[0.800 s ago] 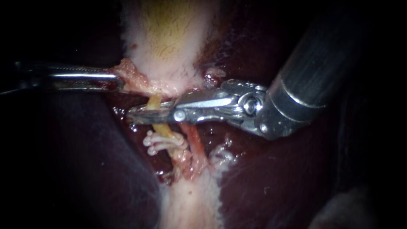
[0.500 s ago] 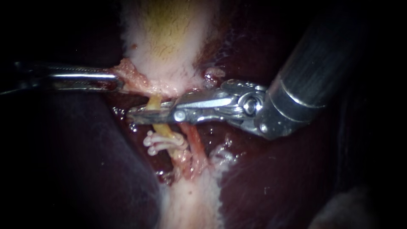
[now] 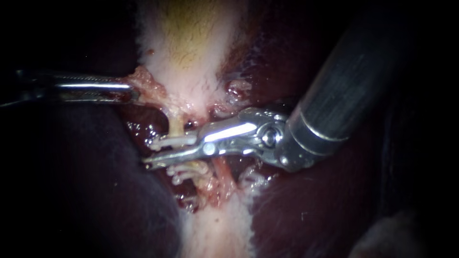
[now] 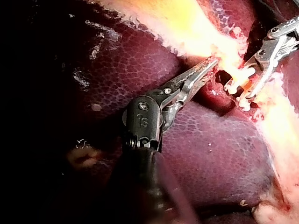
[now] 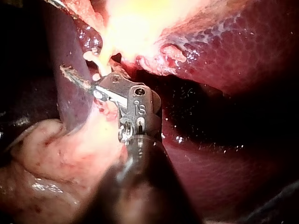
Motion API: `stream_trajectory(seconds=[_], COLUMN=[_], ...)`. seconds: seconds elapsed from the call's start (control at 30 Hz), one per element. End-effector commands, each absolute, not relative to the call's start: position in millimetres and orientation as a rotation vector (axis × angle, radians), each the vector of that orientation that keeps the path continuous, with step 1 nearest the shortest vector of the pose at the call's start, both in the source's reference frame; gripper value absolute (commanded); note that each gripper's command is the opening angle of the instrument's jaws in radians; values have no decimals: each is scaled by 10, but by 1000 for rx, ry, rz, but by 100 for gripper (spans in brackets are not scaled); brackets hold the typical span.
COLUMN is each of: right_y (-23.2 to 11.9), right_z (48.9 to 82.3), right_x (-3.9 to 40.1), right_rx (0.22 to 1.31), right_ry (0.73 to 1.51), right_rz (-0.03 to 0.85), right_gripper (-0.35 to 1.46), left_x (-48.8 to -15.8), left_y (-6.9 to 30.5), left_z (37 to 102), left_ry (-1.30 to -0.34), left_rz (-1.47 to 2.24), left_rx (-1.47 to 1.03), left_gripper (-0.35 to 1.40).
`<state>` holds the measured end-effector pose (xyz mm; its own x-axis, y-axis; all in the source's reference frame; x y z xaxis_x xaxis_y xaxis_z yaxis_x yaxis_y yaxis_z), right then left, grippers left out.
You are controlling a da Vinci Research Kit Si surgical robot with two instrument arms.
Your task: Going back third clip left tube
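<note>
White clip (image 3: 173,140) sitting across the left tube (image 3: 176,125), my right instrument (image 3: 153,154) jaws gaping beside it.
My left instrument (image 3: 129,91) jaws are clamping the gallbladder (image 3: 191,57), stretching that tube clear.

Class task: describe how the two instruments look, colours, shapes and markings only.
Left instrument: slim silver jaws with toothed edges, a dark hinge block bearing a stamped mark, black shaft. Right instrument: shiny silver jaws, round pivot pins, dark grey shaft with a bright collar.

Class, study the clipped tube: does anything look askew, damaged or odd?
Only mildly: the lower white clips on the thin yellowish tube sit bunched and tilted, while the upper white clip lies straight across.
</note>
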<state>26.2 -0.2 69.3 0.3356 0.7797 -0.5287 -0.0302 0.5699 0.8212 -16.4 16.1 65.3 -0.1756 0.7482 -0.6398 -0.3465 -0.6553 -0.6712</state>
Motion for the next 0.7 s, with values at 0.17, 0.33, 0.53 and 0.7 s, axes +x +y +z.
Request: stream_trajectory(seconds=[0.17,0.33,0.53,0.7], right_y=[2,7,13,17], right_z=[709,702,688,670], right_x=[250,232,203,165], right_rx=[742,694,650,618], right_ry=[1116,1138,1158,1180], right_rz=[529,472,404,335], right_gripper=[50,50,50,50], left_x=[-164,-164,-165,-164], left_y=[160,159,158,158], left_z=[655,656,656,656], left_ry=[-489,-488,-487,-487], left_rz=[1907,1907,1907,1907], left_rx=[-1349,-1349,-1349,-1349], left_gripper=[-35,-35,-35,-35])
